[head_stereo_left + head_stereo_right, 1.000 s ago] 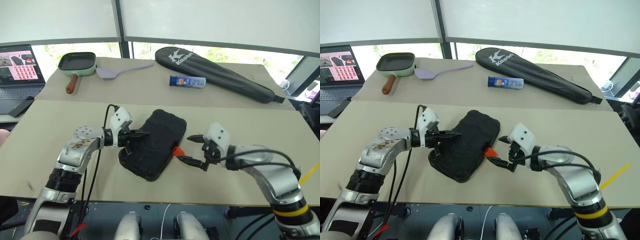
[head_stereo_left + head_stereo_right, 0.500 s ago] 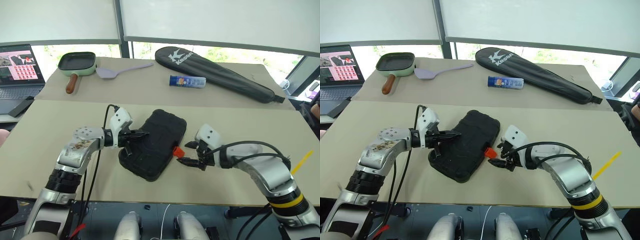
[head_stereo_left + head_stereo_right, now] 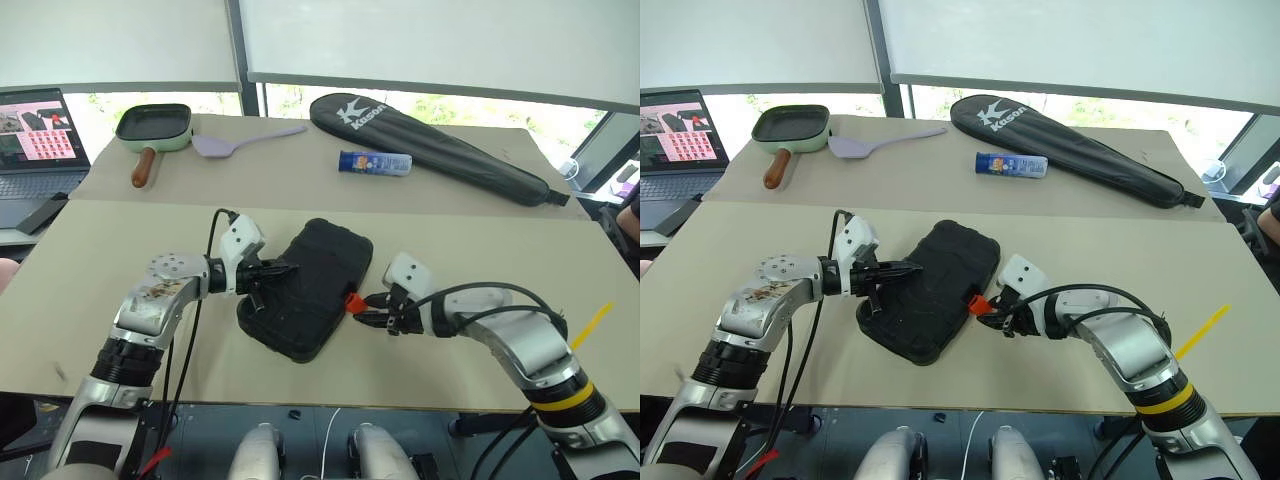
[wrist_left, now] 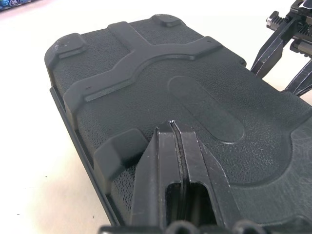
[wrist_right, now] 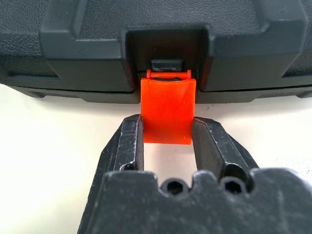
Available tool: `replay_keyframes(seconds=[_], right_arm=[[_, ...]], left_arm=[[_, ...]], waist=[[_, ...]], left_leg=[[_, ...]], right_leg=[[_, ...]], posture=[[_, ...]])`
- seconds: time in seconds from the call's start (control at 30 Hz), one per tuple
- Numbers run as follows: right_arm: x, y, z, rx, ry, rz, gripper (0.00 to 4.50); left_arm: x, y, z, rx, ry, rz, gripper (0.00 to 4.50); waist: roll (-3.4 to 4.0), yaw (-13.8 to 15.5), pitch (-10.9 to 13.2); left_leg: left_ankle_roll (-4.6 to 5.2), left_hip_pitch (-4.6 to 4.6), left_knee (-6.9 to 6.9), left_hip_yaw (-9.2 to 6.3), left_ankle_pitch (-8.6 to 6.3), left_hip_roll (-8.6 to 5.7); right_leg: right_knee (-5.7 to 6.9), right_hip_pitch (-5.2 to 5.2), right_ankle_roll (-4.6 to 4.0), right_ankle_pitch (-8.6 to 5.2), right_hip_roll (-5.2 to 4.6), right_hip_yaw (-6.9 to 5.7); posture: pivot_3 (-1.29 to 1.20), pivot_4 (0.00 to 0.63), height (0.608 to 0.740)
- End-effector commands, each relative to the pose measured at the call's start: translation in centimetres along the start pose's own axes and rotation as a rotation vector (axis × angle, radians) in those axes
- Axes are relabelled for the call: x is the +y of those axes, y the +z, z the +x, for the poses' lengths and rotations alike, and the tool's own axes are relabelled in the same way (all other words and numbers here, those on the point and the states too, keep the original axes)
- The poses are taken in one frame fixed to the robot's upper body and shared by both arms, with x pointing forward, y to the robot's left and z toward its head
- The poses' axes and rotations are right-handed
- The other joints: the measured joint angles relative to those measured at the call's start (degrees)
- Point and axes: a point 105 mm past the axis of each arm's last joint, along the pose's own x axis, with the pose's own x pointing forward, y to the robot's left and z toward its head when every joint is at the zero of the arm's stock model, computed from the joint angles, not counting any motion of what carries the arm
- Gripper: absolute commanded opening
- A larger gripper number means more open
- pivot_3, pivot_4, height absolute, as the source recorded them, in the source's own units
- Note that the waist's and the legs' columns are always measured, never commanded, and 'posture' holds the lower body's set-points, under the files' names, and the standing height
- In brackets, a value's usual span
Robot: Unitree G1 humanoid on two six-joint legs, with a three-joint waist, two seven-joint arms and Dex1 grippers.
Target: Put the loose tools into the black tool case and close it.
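Right wrist view, right tool (image 5: pixel 166 141) grasping orange latch (image 5: pixel 167 111) of closed black tool case (image 5: pixel 146 39).

The case (image 4: pixel 161 92) looks like matt black plastic with a fine pebbled grain, its raised ribs a little smoother. Its latch (image 5: pixel 167 111) is smooth orange plastic with a soft sheen. The right gripper's fingers (image 5: pixel 130 146) are black with a rough, scuffed finish. The table (image 3: pixel 480 260) is matt beige. At its far edge the bag (image 3: pixel 430 145) looks like black leather or vinyl, and the pan (image 3: pixel 155 125) has a wooden handle.
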Motion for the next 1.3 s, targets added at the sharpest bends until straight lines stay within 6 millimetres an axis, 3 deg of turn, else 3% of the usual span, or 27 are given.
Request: replay_keyframes(seconds=[0.03,0.37,0.7,1.07,1.3], right_arm=[[-0.1,1.7,-1.3,-0.115,-0.024,-0.092,1.17],[-0.4,2.3,-1.5,-0.255,-0.044,-0.079,1.17],[-0.3,3.0,0.4,-0.318,-0.043,-0.063,1.17],[-0.5,2.2,-0.9,-0.345,-0.045,-0.092,1.17],[-0.4,2.9,0.4,-0.383,-0.038,-0.108,1.17]], left_arm=[[-0.2,-2.8,0.0,0.096,0.008,-0.066,0.0],[-0.4,-3.0,0.0,0.104,0.001,-0.071,0.0],[-0.7,-3.1,0.4,0.107,-0.014,-0.07,0.0],[-1.0,-3.5,0.4,0.128,-0.025,-0.07,0.0],[-1.4,-3.7,0.7,0.134,-0.045,-0.073,0.0]], waist=[[0.0,0.03,0.0],[0.0,-0.08,0.0],[0.0,-0.7,0.0],[0.01,-0.68,0.01],[0.01,-0.49,0.0]], left_leg=[[0.0,-0.01,0.0,0.0,0.0,0.0],[0.0,-0.06,-0.01,0.0,0.0,0.0],[0.0,0.06,-0.02,0.01,0.0,0.09],[0.0,0.03,-0.04,0.01,0.0,0.11],[0.0,0.03,-0.05,0.05,0.0,0.1]], right_leg=[[-0.01,-0.01,0.0,0.0,0.0,0.0],[-0.04,-0.05,0.01,0.0,0.0,-0.01],[-0.01,-0.02,-0.02,0.01,0.11,0.05],[0.0,-0.04,-0.06,0.02,0.13,0.06],[-0.03,-0.04,-0.06,0.03,0.13,0.06]], posture=[[0.0,0.15,0.74],[0.0,0.15,0.74],[0.0,0.15,0.74],[0.0,0.15,0.74],[0.0,0.15,0.74]])
